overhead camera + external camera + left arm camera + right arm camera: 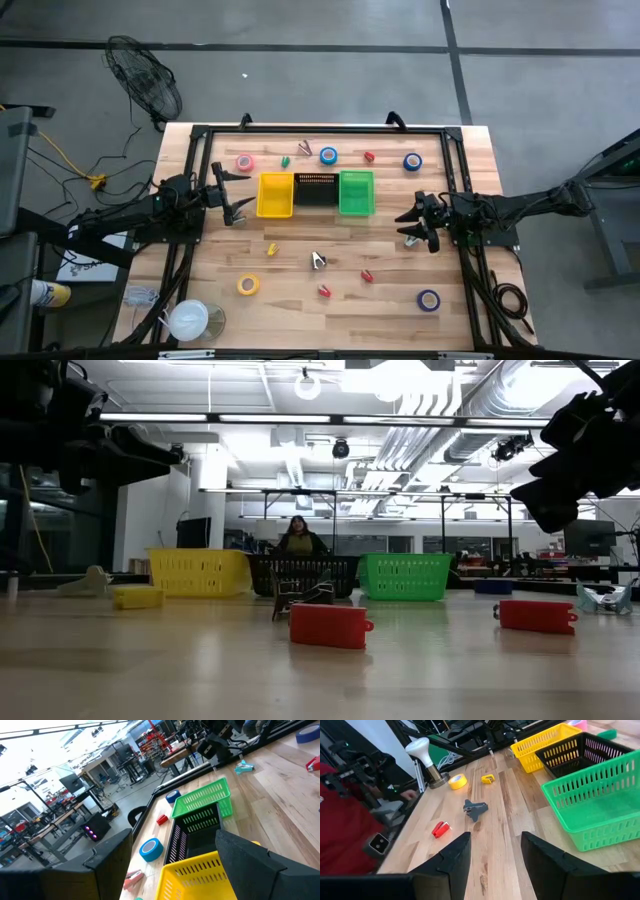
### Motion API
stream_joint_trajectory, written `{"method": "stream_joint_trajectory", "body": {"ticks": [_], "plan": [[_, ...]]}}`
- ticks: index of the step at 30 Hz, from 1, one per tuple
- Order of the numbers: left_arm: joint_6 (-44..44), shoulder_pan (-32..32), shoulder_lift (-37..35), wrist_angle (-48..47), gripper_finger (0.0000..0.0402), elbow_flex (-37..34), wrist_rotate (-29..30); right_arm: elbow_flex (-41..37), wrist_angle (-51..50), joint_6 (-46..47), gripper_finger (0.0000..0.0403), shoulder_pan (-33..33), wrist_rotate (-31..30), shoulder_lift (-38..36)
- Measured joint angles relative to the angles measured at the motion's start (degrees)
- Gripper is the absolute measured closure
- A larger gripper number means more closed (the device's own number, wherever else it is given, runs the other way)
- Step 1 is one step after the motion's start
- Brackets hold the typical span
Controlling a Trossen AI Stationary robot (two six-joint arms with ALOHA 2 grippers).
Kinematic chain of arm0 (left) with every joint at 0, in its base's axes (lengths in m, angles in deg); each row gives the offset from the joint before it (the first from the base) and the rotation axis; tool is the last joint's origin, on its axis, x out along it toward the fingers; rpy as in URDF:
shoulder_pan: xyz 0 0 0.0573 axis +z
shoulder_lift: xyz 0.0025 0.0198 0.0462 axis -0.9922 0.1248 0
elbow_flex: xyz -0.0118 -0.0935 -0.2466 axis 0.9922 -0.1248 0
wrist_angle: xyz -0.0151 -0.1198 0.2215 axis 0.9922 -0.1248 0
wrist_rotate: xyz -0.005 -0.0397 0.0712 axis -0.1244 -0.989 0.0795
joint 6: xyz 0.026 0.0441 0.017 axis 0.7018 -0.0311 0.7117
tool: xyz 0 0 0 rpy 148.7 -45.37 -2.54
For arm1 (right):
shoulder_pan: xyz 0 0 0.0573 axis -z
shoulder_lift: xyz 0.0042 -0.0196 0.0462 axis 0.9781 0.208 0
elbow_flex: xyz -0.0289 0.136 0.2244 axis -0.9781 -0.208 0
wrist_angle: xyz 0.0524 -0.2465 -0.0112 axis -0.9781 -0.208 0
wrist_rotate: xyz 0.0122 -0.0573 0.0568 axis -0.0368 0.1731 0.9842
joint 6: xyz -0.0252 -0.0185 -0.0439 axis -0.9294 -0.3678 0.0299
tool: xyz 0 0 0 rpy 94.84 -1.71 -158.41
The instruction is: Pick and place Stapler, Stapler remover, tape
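Three bins sit in a row at the table's middle back: yellow bin (276,194), black bin (316,188), green bin (356,193), touching side by side. None of the views shows anything inside them.

Left gripper (238,203) hovers just beside the yellow bin's left side, fingers apart, holding nothing. Right gripper (415,223) hangs to the right of the green bin, near but not touching, fingers apart, nothing between them.

Tape rolls, all loose on the table:
- pink roll (244,163) behind the yellow bin, toward the left
- blue roll (328,155) behind the black bin
- second blue roll (412,161) at back right
- yellow roll (248,285) front left
- purple-blue roll (428,299) front right

Small staplers:
- red stapler (368,157) behind the green bin
- red stapler (366,275) and another red stapler (324,291) in front of the bins, centre
- yellow stapler (270,249) in front of the yellow bin
- green stapler (285,160) behind the yellow bin

Staple removers: a grey remover (318,261) front of centre, and another remover (304,149) at the back near the first blue roll.

White lamp-like object (187,319) stands at the front left corner. Person (298,537) visible in the room behind the bins in the low view; another person in a red sleeve (340,835) beyond the table edge in the right wrist view. Floor fan (143,80) off the table's back left.
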Motion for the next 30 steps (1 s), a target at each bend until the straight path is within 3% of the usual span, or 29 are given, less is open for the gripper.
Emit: {"method": "stream_joint_trajectory", "body": {"ticks": [5,16,30], "plan": [[0.0,0.0,0.0,0.0,0.0120,0.0,0.0,0.0,0.0,-14.1,0.0237,0.0,0.0,0.0],[0.0,0.0,0.0,0.0,0.0120,0.0,0.0,0.0,0.4,-32.7,0.0238,0.0,0.0,0.0],[0.0,0.0,0.0,0.0,0.0120,0.0,0.0,0.0,6.4,-22.6,0.0237,0.0,0.0,0.0]]}}
